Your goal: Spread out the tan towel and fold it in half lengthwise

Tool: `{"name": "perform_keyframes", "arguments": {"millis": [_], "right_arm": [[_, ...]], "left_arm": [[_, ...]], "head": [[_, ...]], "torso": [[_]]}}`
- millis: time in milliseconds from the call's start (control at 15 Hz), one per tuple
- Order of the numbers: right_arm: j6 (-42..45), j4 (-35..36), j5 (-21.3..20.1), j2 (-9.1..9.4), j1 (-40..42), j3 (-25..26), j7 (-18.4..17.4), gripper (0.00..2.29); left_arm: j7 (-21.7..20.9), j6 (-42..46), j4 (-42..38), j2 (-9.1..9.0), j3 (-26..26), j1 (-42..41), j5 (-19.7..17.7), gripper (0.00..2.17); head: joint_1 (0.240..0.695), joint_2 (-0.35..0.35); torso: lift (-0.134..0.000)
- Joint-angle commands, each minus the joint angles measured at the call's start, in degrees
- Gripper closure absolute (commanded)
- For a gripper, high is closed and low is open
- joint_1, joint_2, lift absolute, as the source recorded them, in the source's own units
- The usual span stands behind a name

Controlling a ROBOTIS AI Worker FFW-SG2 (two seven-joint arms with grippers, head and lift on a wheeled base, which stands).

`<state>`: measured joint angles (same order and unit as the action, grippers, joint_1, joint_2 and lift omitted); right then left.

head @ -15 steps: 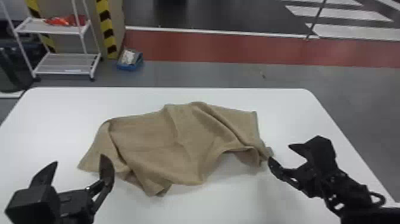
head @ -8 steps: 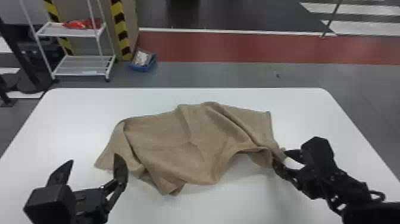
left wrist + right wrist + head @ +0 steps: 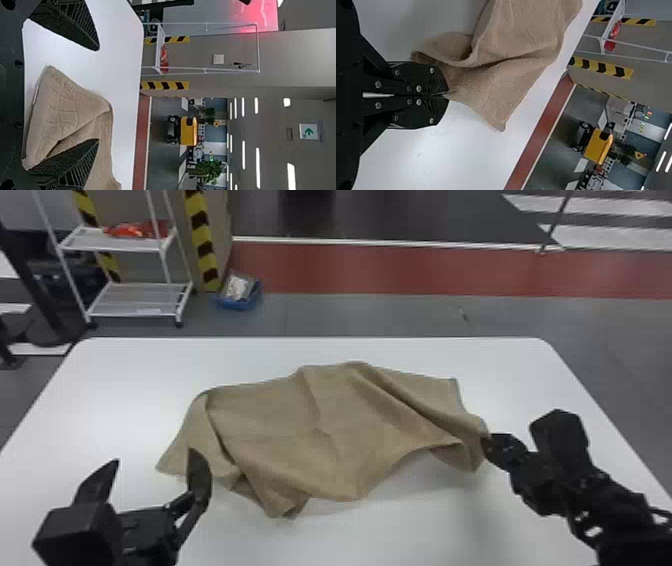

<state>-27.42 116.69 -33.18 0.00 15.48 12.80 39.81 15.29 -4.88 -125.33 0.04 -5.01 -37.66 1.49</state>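
Note:
The tan towel (image 3: 320, 430) lies rumpled across the middle of the white table, its left end folded over and its right end lifted a little. At that right end my right gripper (image 3: 489, 445) is shut on the towel's edge. In the right wrist view, the closed fingertips of the right gripper (image 3: 443, 94) pinch the towel (image 3: 514, 47) near a corner. My left gripper (image 3: 150, 470) stands open at the front left, close to the towel's left end. In the left wrist view the left gripper (image 3: 98, 95) has its fingers wide apart, the lower one overlapping the towel (image 3: 63, 107).
The white table (image 3: 150, 365) has bare surface around the towel on all sides. Beyond it stand a white wire shelf (image 3: 135, 300) and a blue bin (image 3: 240, 297) on the floor.
My right gripper, open beside the towel's right end a second ago, has closed on its edge. The whole scene has shifted rightward in the head view. The left gripper remains open.

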Motion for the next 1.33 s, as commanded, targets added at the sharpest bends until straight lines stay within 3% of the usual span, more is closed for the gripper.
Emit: {"name": "perform_keyframes", "arguments": {"millis": [0,133,333,400,467,533,800,1067,1267], "right_arm": [[-1.5,3.3,3.3,0.05,-0.2,4.5,-0.2,1.48],[-5.6,4.3,5.6,0.05,-0.9,9.0,-0.2,1.48],[-7.9,1.3,5.1,0.05,-1.2,13.3,-1.3,1.41],[-8.6,-0.4,4.5,0.05,-1.2,13.8,-2.5,1.01],[-8.4,-1.9,3.3,0.05,-1.1,14.7,-3.0,0.11],[-8.4,-2.2,3.2,0.05,-0.8,15.3,-3.3,0.0],[-8.2,-1.1,2.9,0.05,0.8,18.0,-3.9,0.05],[-7.5,2.7,2.5,-0.09,2.8,18.8,-3.9,0.05],[-5.2,4.2,2.3,-1.58,3.9,18.3,-3.5,0.05]], "left_arm": [[0.1,0.0,-0.1,-0.18,0.1,-0.1,-0.1,0.05],[0.0,0.0,0.0,-0.18,-0.1,0.0,-0.1,0.05],[0.0,0.0,0.5,-0.18,-0.4,0.4,-0.1,0.05],[0.0,0.0,0.6,-0.18,-0.4,0.6,-0.1,0.05],[0.0,0.0,0.7,-0.18,-0.5,0.7,-0.1,0.05],[0.0,0.0,0.7,-0.18,-0.4,0.7,-0.1,0.05],[-0.2,0.0,0.3,-0.18,-0.1,0.7,-0.2,0.05],[-3.6,-0.4,0.3,-0.12,-2.4,0.4,0.2,0.07],[-5.9,-0.5,1.9,1.99,-7.6,0.0,1.9,0.11]], "head": [[0.695,-0.07],[0.695,-0.117],[0.695,-0.178],[0.695,-0.224],[0.695,-0.243],[0.695,-0.264],[0.695,-0.326],[0.695,-0.35],[0.695,-0.35]], "torso": [[-0.123],[-0.123],[-0.123],[-0.123],[-0.123],[-0.123],[-0.123],[-0.123],[-0.123]]}}
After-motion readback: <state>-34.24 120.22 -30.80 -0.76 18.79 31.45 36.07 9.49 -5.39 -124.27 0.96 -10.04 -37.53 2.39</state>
